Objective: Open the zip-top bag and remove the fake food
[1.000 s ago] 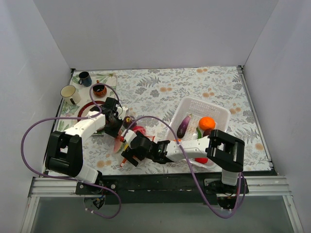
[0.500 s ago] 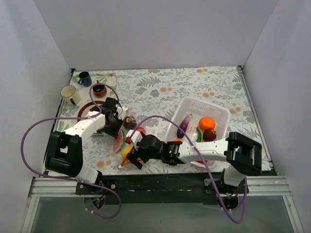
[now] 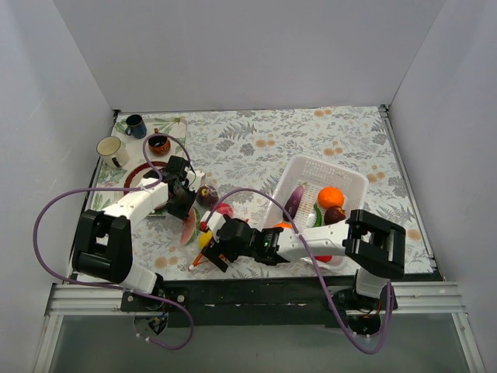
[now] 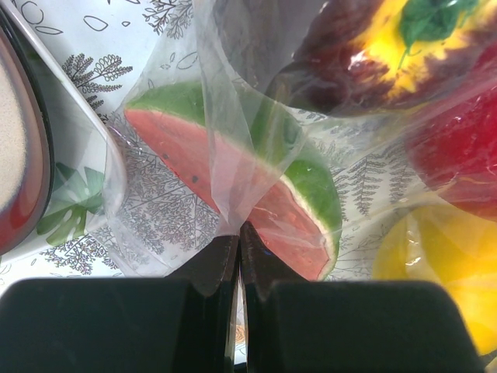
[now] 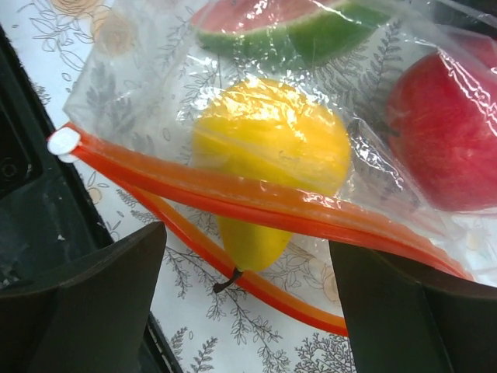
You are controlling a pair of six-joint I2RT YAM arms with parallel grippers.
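Plastic zip-top bag [image 5: 140, 93] | right jaws now at mouth | left jaws unmoved

Behind my left claw [image 3: 185, 210] and right claw [image 3: 208, 252] run white tube arms [image 3: 132, 203] with blocky black joints. A lilac cable [image 3: 93, 189] loops back from each. My fingers [image 5: 78, 303] are flat matte-black slabs.

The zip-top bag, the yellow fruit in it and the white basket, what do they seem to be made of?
Zip-top bag: thin clear plastic film, glossy; it crinkles and glints, with an orange-red strip along its mouth. Yellow fruit: probably hard moulded plastic, smooth and shiny. White basket: likely rigid plastic, with mesh walls; finish too small to judge.
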